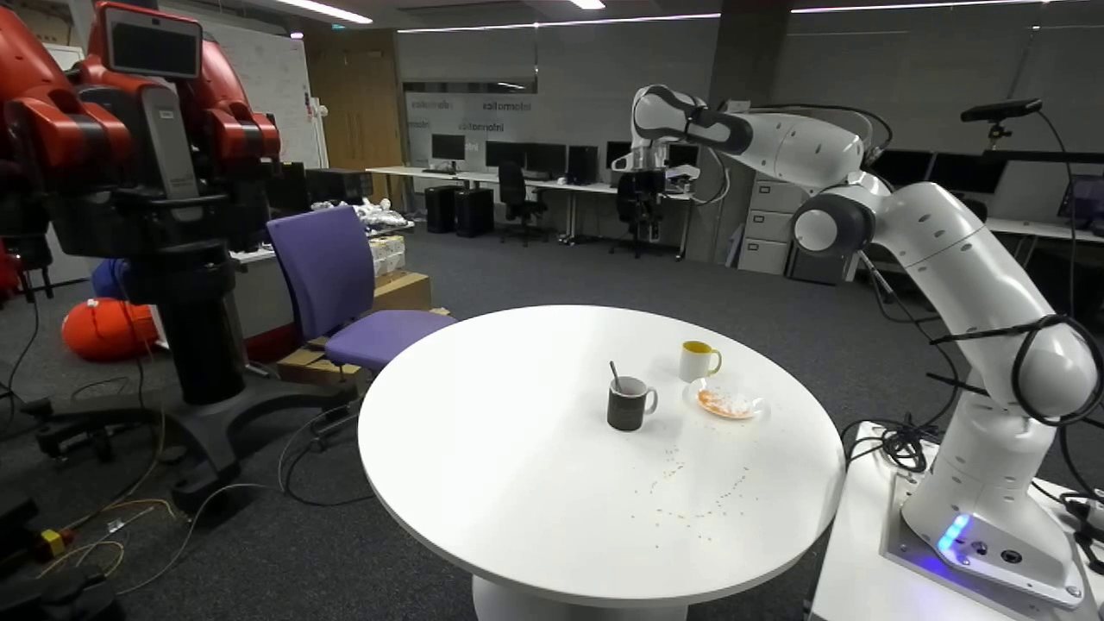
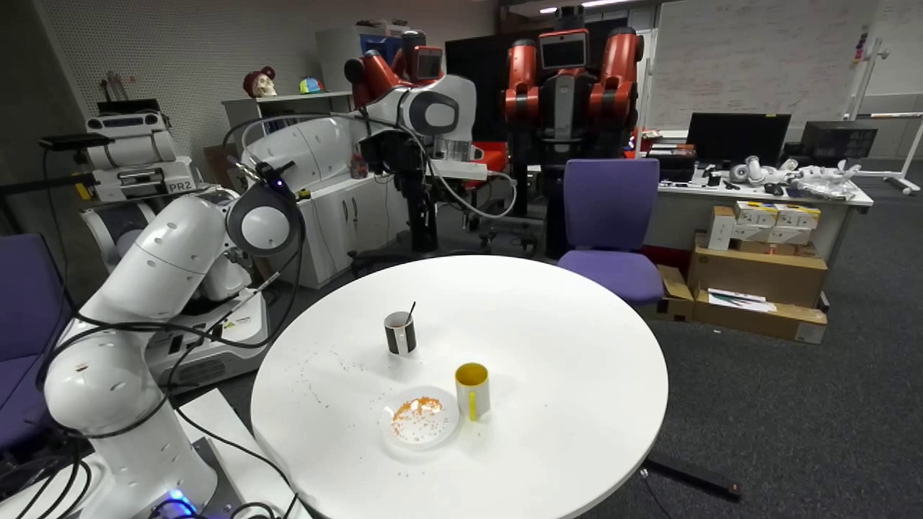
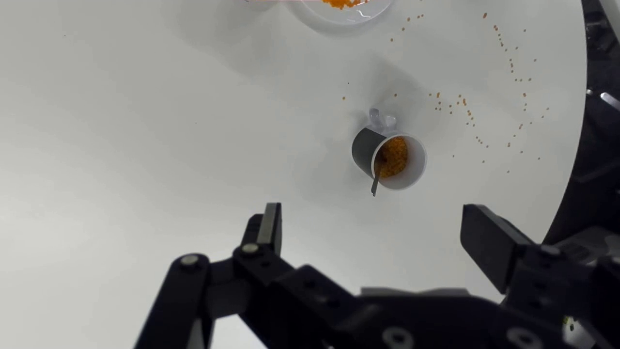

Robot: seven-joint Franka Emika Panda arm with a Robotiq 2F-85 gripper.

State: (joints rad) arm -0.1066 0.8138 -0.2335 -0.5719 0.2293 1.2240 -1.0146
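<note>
Clearly, the dark mug [image 1: 626, 412] is nearest to the end effector [image 3: 372, 220]; it stands upright on the tabletop [image 1: 483, 431], part-filled with orange grains [image 3: 395, 157]. High above it, the jaws stand parted wide with nothing between them. A spoon [image 3: 375, 183] leans out over the rim, and that looks like the likeliest trouble: a jaw coming down off-centre could catch it, flick grains out or tip the mug over. The handle [image 1: 654, 399] could also foul one jaw if the approach were badly turned, and an uneven squeeze could skid the mug sideways. In an exterior view, a plate [image 2: 448, 429] of similar grains [image 2: 433, 405] lies on the near side of the dark mug, with a yellow mug [image 2: 465, 389] just to its right; whether they touch, I cannot tell. A low sweep that way could jolt both. In the wrist view, loose grains [image 3: 469, 114] dot the surface to the dark mug's right, toward the tabletop's edge; brushing them could scatter them wider or over it.
</note>
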